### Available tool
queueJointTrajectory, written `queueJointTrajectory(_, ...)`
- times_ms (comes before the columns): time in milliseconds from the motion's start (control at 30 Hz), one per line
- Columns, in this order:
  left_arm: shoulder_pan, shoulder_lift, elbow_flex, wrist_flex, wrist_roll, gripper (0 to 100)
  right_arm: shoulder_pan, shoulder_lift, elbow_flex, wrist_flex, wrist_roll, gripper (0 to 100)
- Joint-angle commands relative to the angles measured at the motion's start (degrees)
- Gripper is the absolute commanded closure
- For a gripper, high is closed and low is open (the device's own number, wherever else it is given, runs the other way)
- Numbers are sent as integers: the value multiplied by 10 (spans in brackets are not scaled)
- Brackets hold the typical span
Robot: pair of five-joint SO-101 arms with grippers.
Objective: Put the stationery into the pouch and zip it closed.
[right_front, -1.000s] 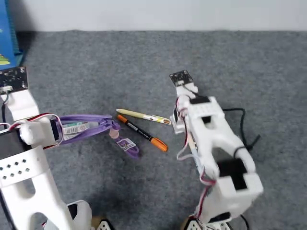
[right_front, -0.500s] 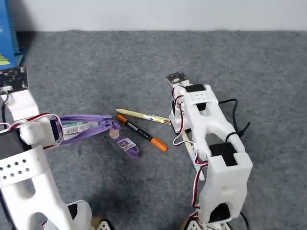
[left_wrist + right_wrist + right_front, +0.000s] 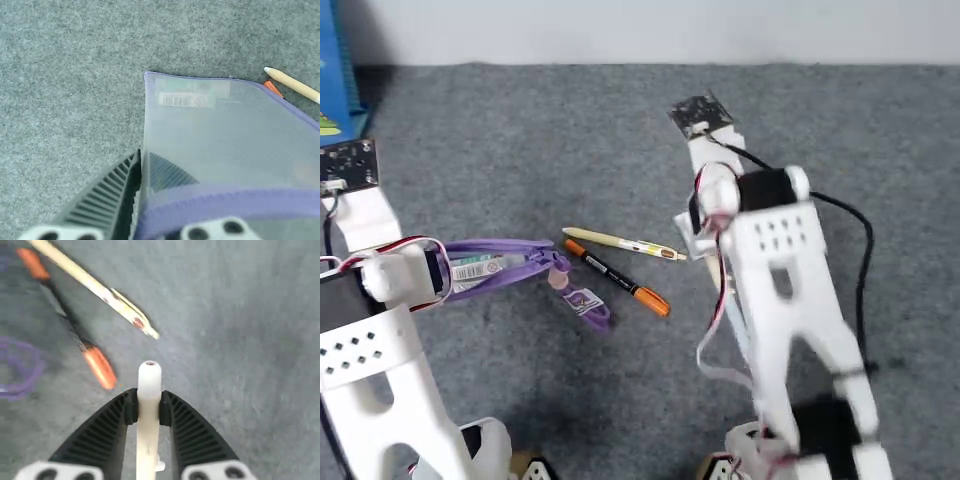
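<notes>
A translucent pouch with purple edging is held up over the grey carpet at the left, and my left gripper is shut on its end. Seen from the left wrist, the pouch is pinched between the fingers of the left gripper. Beside the pouch's mouth lie a yellow pen and a black-and-orange marker. A purple tag rests close by. My right gripper is shut on a white pen, held above the carpet just right of the yellow pen and the marker.
A blue box stands at the far left edge. A pale wall runs along the back. Open grey carpet stretches behind and to the right of the right arm.
The right arm has risen and stretched forward with the white pen in its gripper. The left arm, the pouch and the two loose pens have stayed put.
</notes>
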Motion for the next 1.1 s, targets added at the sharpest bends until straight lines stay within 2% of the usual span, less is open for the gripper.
queueJointTrajectory(0,3,-2,0,0,-3,988,-55,-136,-30,5,-50,991)
queueJointTrajectory(200,3,-2,0,0,-3,988,-176,-291,-27,-44,-105,991)
queueJointTrajectory(367,3,-2,0,0,-3,988,-230,-401,-14,-153,-115,991)
queueJointTrajectory(533,3,-2,0,0,-3,988,-272,-481,61,-269,-146,991)
queueJointTrajectory(700,3,-2,0,0,-3,988,-283,-547,181,-424,-211,991)
queueJointTrajectory(833,3,-2,0,0,-3,988,-291,-589,300,-587,-250,991)
queueJointTrajectory(1067,3,-2,0,0,-3,988,-291,-605,463,-862,-264,991)
